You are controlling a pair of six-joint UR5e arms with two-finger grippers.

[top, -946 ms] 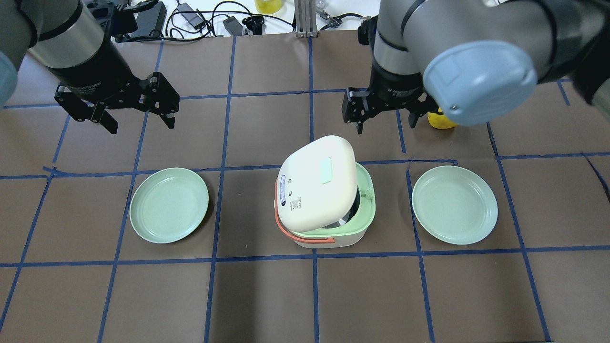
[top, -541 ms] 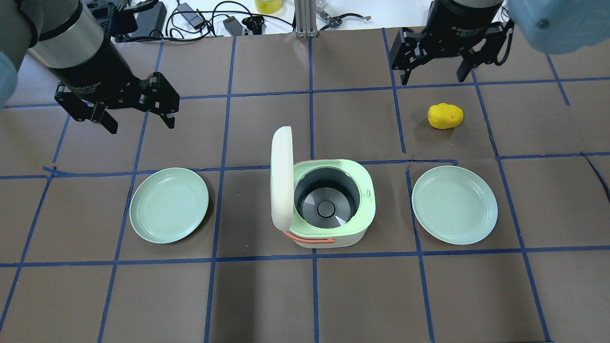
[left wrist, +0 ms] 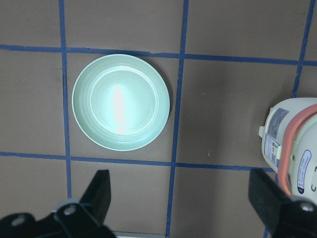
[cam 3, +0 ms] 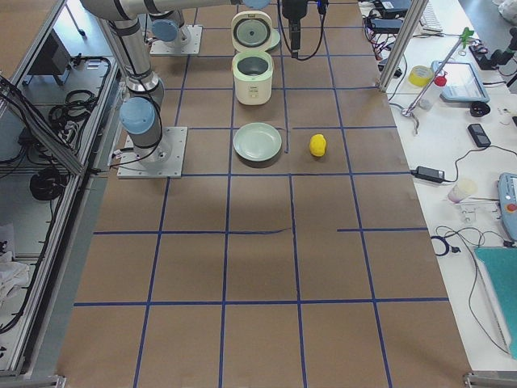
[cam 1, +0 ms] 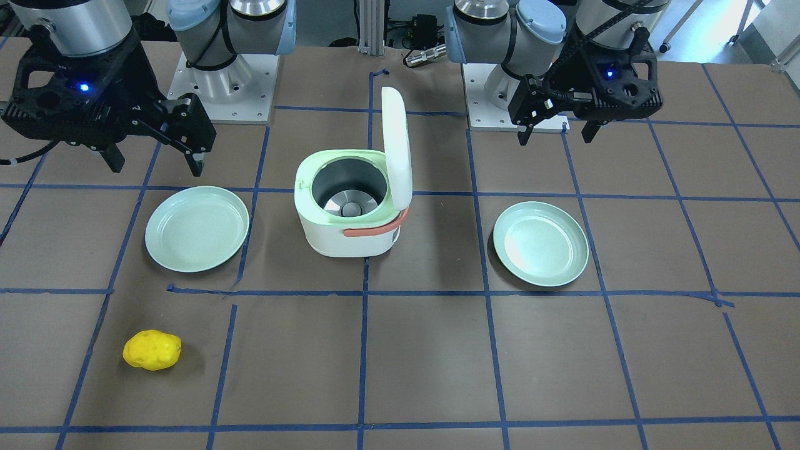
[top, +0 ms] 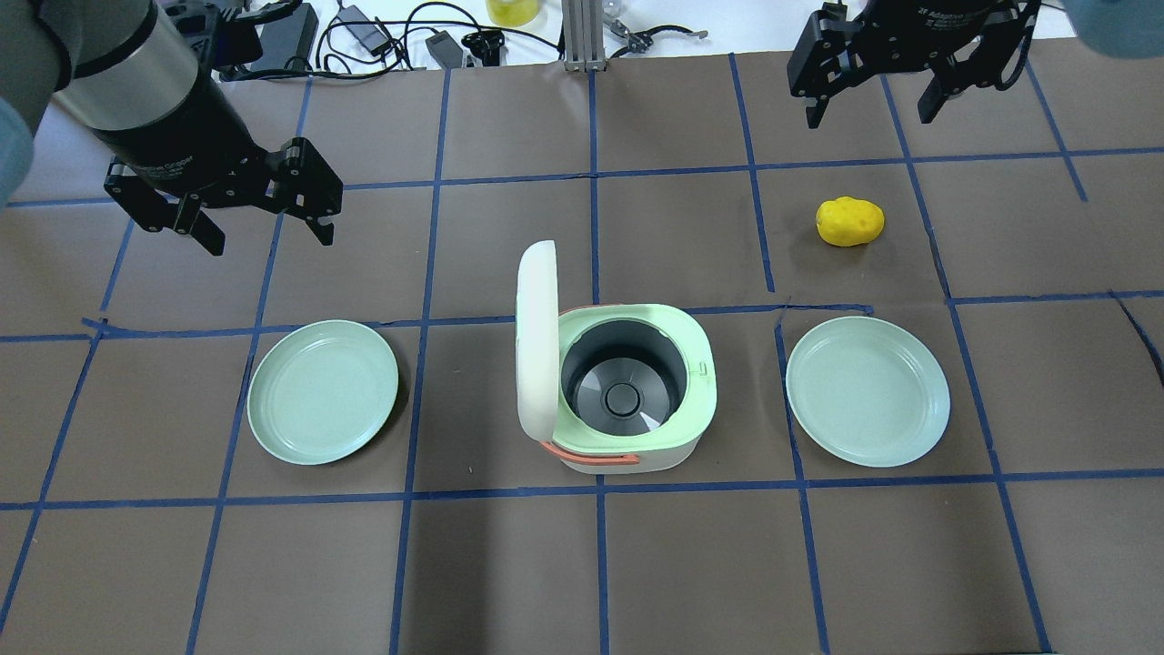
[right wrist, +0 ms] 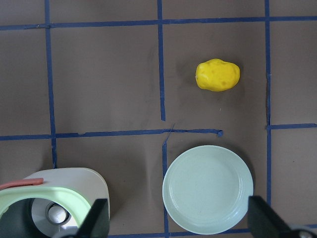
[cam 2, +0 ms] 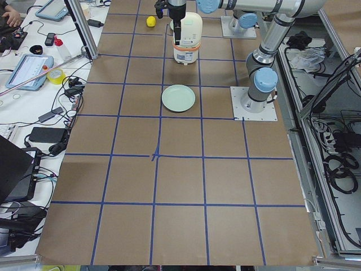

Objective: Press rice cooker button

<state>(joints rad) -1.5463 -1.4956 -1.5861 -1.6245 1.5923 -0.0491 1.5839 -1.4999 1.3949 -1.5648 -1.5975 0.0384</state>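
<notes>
A table (top: 509, 564) covered in brown paper and gridded with blue tape fills the workspace, with both arm bases bolted along the robot's edge. Cables (top: 364, 36) and an aluminium post (top: 579, 32) lie on the white bench beyond its far edge.

The left gripper (top: 270, 238) hangs over bare paper behind the left plate (top: 323, 391), its jaws spread wide, holding and touching nothing. It sits where it was a second ago. The right gripper (top: 868, 118), equally wide apart and empty, is now raised over the table's far edge. Less than a second earlier it was a little lower, just behind the cooker.

The rice cooker (top: 637, 446) stands at the table's centre between the two plates, apart from both grippers. Its white lid (top: 536, 337) stands upright on the side toward the robot's left. A second ago the lid was only partway up and covered the opening. The dark inner pot (top: 623, 382) is exposed inside the green rim, and an orange handle (top: 591, 458) curves round the near wall.

The right plate (top: 867, 391), pale green like its twin, is bare. A yellow potato-shaped lump (top: 849, 221) lies beyond it, in full view since the arm left.
</notes>
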